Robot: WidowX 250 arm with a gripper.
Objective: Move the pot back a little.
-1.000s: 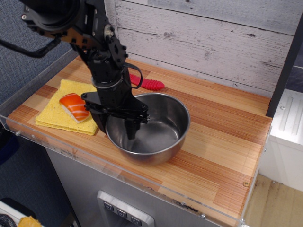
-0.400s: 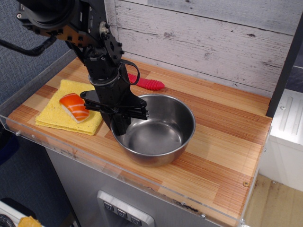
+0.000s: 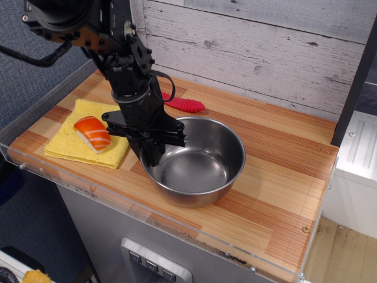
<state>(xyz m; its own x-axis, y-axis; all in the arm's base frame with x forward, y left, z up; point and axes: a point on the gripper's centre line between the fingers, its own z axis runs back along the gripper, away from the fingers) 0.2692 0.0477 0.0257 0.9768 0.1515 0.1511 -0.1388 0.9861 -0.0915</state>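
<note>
The pot (image 3: 197, 171), a round shiny steel bowl, stands on the wooden counter near its front edge. My gripper (image 3: 152, 157) reaches down from the upper left and its dark fingers are pinched on the pot's left rim. The fingertips are partly hidden by the rim and the pot's wall. The pot sits level, a short way right of the yellow cloth (image 3: 68, 148).
A salmon sushi piece (image 3: 92, 133) lies on the yellow cloth. A red ridged object (image 3: 186, 105) lies behind the pot, partly hidden by my arm. A white plank wall (image 3: 265, 53) closes the back. A clear plastic rim (image 3: 147, 215) runs along the counter's front edge.
The gripper has closed on the left rim, and the pot has shifted a little to the right.
</note>
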